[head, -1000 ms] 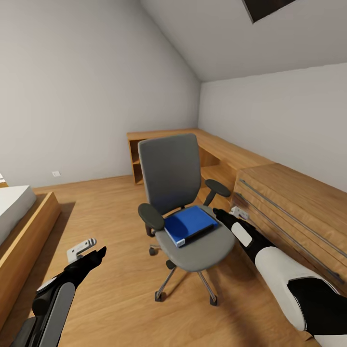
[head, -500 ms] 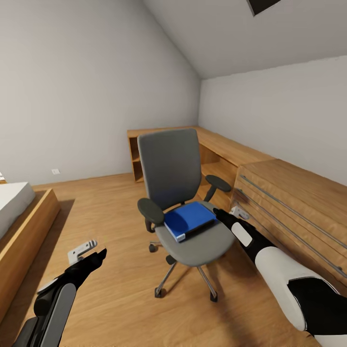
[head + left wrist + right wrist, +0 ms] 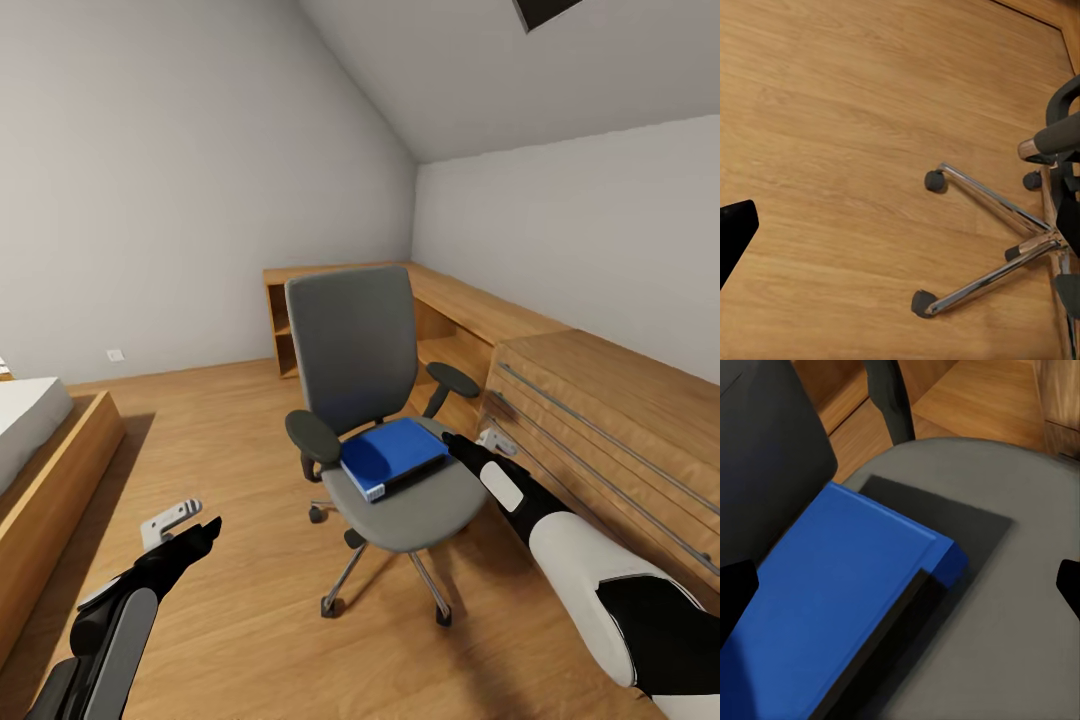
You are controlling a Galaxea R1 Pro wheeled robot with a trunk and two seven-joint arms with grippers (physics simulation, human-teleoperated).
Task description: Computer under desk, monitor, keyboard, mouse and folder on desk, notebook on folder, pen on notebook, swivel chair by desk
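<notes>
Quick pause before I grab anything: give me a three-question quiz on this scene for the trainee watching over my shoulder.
1. True or false: the folder lies on the seat of the swivel chair.
2. Multiple choice: which gripper is nearest the folder? A) left gripper B) right gripper C) both equally near
3. Fill in: in the left wrist view, the chair's chrome base stands on the ____ floor.

Key: 1. True; it lies flat on the grey seat, and the right wrist view shows it close up. 2. B; it sits by the seat's edge, while the left gripper is off over the floor. 3. Wooden.
</notes>
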